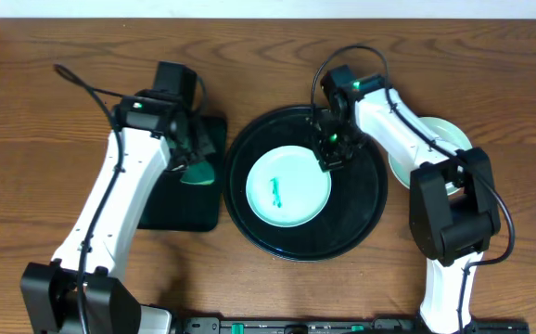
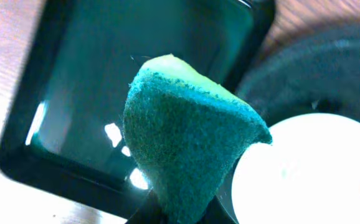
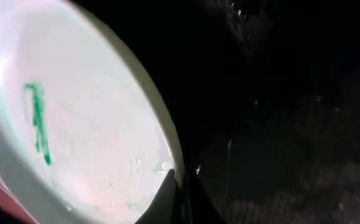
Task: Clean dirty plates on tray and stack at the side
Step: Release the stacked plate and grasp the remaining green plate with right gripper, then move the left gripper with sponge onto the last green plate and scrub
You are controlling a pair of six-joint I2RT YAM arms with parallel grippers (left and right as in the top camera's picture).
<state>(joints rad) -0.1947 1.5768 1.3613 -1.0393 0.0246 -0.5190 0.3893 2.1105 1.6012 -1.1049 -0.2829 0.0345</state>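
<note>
A pale mint plate [image 1: 296, 199] with a green smear [image 1: 276, 190] lies on the large round black tray [image 1: 363, 215]. My right gripper [image 1: 331, 156] is shut on this plate's far right rim; in the right wrist view the two fingers [image 3: 181, 190] pinch the rim of the plate [image 3: 86, 130], one on each side. My left gripper [image 1: 194, 160] is shut on a green sponge [image 1: 198, 172] and holds it over the rectangular black tray [image 1: 186, 209]. In the left wrist view the sponge [image 2: 186, 137] sticks up from the fingers [image 2: 180, 214]. Other plates [image 1: 446, 133] lie on the wood at the right, partly hidden by my right arm.
The rectangular black tray [image 2: 93, 81] sits just left of the round tray [image 2: 329, 68], almost touching it. Brown wood tabletop [image 1: 45, 139] surrounds both. Both arm bases stand at the table's front edge.
</note>
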